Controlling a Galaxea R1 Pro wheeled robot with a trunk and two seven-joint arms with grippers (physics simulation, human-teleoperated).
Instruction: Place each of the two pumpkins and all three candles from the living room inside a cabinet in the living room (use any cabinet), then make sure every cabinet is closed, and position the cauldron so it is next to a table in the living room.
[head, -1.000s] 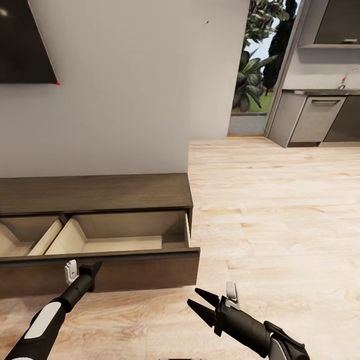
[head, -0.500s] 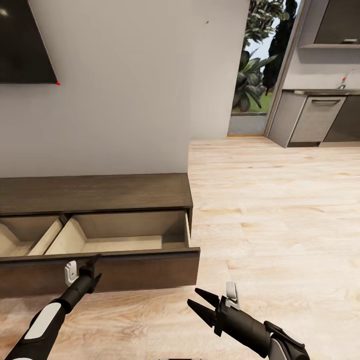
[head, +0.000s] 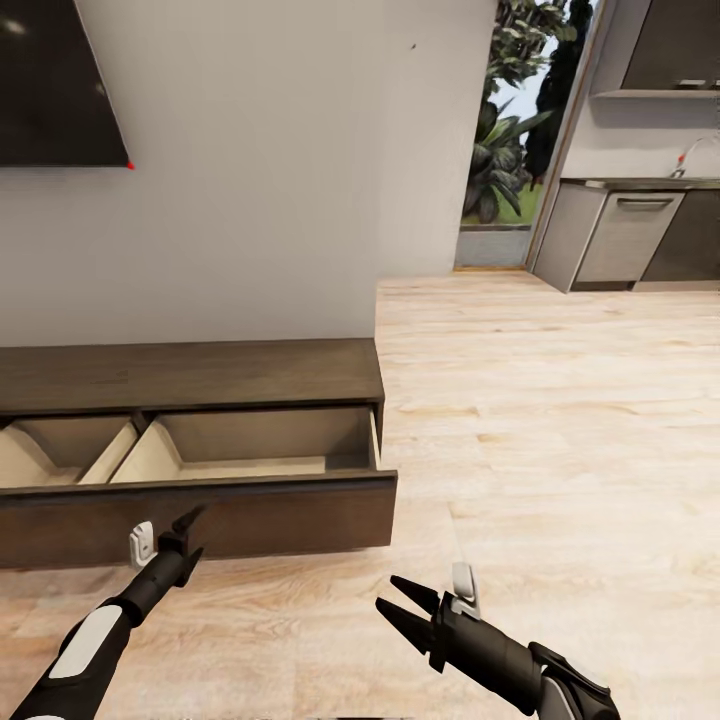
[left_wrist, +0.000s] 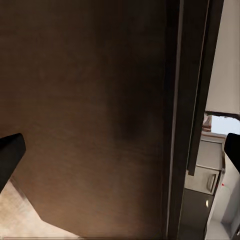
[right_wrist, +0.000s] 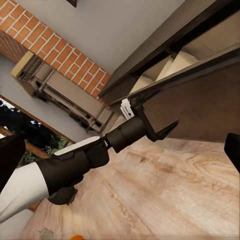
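— One long drawer of the cabinet (head: 190, 372) stands pulled out, pale inside.
— Left arm?
— My left gripper (head: 190, 527) sits against the drawer's front (head: 280, 515), jaws spread wide.
— And the right?
— My right gripper (head: 403, 606) hangs over the wood floor (head: 560, 420), fingers parted, holding nothing.

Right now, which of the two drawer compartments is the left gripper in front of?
The right-hand compartment; the left gripper meets the front just below it.
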